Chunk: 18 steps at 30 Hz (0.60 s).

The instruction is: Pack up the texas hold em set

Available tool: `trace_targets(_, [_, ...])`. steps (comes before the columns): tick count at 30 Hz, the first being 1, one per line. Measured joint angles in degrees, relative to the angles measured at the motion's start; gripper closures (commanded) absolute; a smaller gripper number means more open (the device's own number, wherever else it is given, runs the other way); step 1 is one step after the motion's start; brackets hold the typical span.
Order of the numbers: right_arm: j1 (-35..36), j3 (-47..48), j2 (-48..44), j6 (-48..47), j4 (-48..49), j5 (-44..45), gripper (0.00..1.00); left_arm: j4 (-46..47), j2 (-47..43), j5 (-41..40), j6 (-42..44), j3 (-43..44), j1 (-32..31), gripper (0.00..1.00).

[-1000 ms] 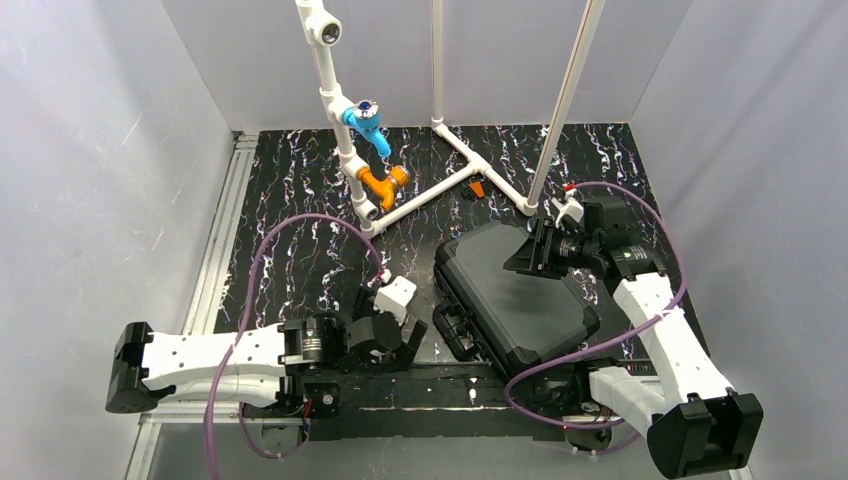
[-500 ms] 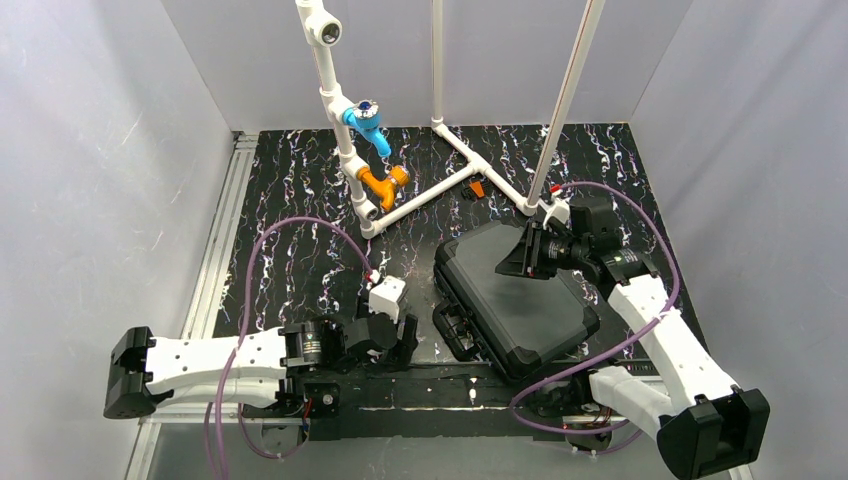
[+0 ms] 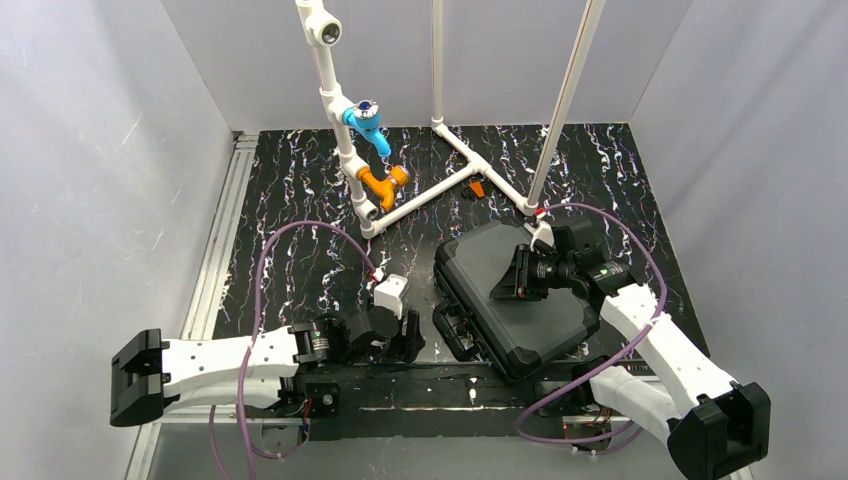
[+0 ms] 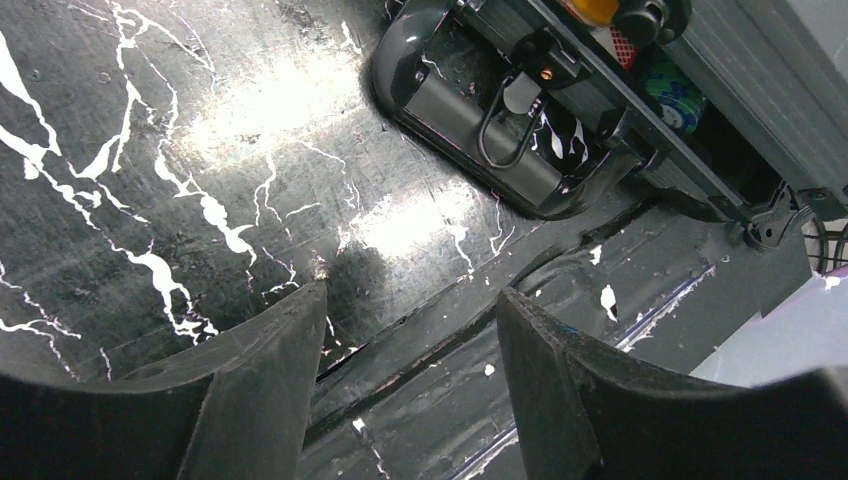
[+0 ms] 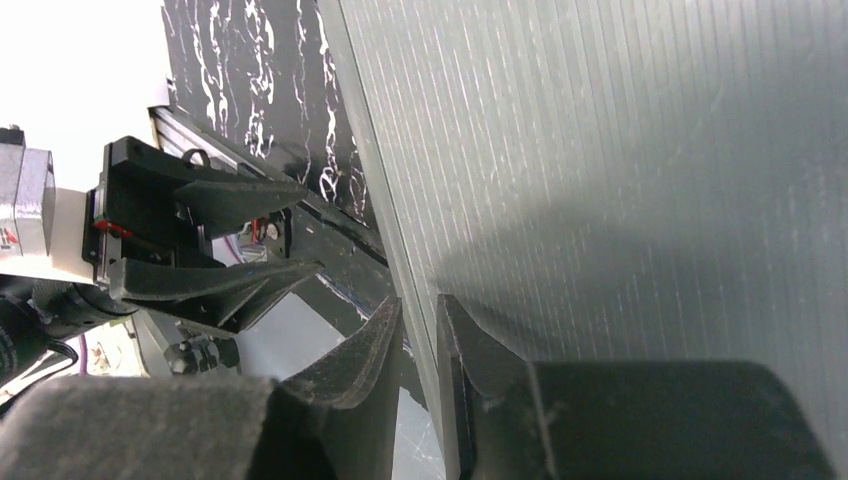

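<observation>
The black case (image 3: pixel 530 310) of the texas hold em set lies right of centre, its handle (image 3: pixel 455 330) facing left. In the left wrist view the case stands ajar: a dark green chip roll (image 4: pixel 672 90) and an orange disc (image 4: pixel 590 8) show in the gap above the handle (image 4: pixel 480 130). My right gripper (image 3: pixel 503 285) sits on the lid's left edge. Its nearly shut fingers point down at the ribbed lid (image 5: pixel 620 150), not gripping it. My left gripper (image 3: pixel 408 340) hangs open and empty left of the handle, over the table's front edge (image 4: pixel 410 290).
A white pipe frame (image 3: pixel 440 185) with a blue fitting (image 3: pixel 365 125) and an orange fitting (image 3: pixel 385 183) stands at the back. A small orange piece (image 3: pixel 478 188) lies beside it. An aluminium rail (image 3: pixel 215 270) runs along the left, and grey walls enclose the table.
My right gripper slid left along the lid to its edge and nearly closed. My left gripper's jaws narrowed while it edged right toward the handle.
</observation>
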Motion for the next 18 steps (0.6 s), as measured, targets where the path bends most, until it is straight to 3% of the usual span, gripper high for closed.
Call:
trace_targets(8, [3.02, -3.23, -1.01, 2.36, 1.79, 1.77, 0.74, 3.89, 3.41, 2.49, 0.33, -0.87, 1.27, 0.48])
trace_targets(18, [3.58, -8.74, -1.09, 5.14, 8.0, 1.9, 0.76, 7.04, 6.62, 3.58, 1.38, -0.87, 1.6, 0.49])
